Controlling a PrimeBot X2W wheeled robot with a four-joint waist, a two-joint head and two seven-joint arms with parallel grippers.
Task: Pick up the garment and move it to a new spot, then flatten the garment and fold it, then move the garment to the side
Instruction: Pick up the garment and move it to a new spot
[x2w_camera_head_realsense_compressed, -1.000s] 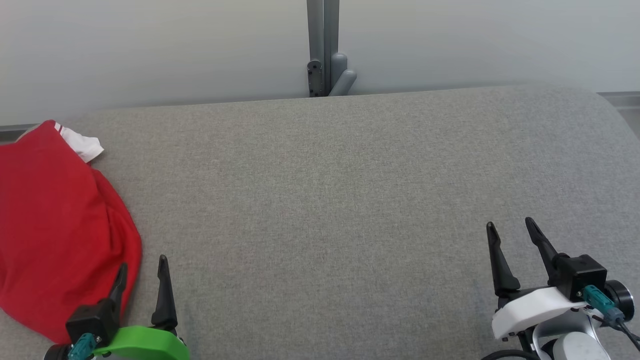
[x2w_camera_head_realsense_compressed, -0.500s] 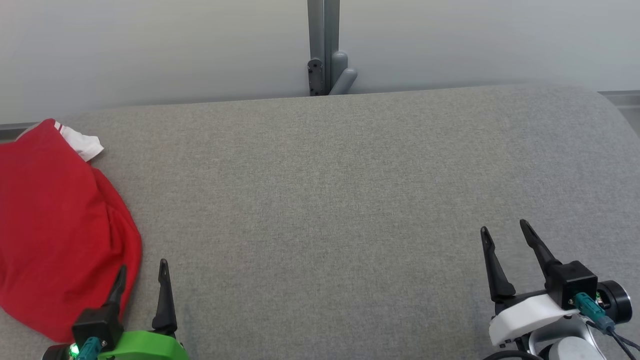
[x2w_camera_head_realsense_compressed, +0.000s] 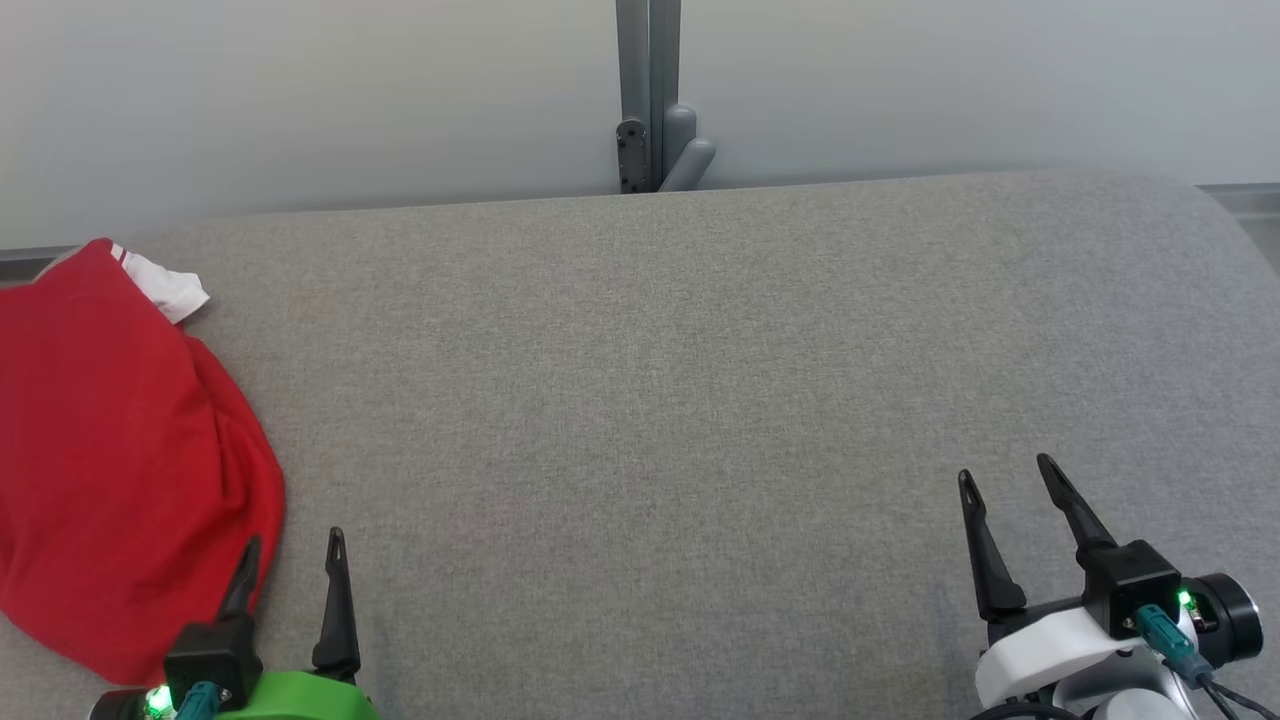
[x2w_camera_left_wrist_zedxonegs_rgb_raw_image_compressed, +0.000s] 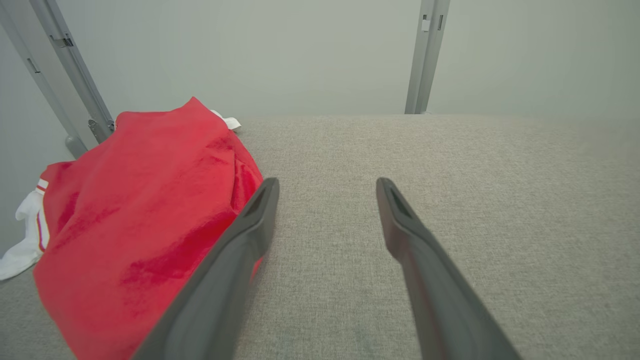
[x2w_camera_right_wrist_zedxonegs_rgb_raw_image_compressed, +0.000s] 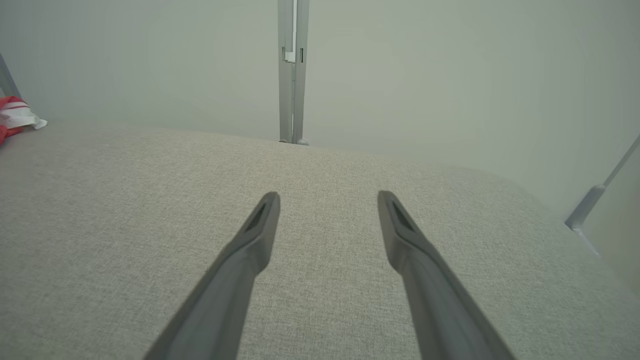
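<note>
Far L: garment (x2w_camera_head_realsense_compressed: 110, 460), red jersey bunched in a rumpled heap at L edge of grey fabric surface (x2w_camera_head_realsense_compressed: 640, 400); white sleeve w/ striped trim (x2w_camera_head_realsense_compressed: 170, 288) at its far end; lettering hidden. Lower L: left gripper (x2w_camera_head_realsense_compressed: 294, 540), fingers apart, holding nothing, pointing fwd, outer finger at garment's edge, contact unclear. Lower R: right gripper (x2w_camera_head_realsense_compressed: 1005, 470), fingers apart, holding nothing, leaning slightly L, well apart from garment

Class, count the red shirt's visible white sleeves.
2, in the left wrist view: on the red jersey shirt, one white sleeve at its far edge, a second white sleeve at its left.
</note>
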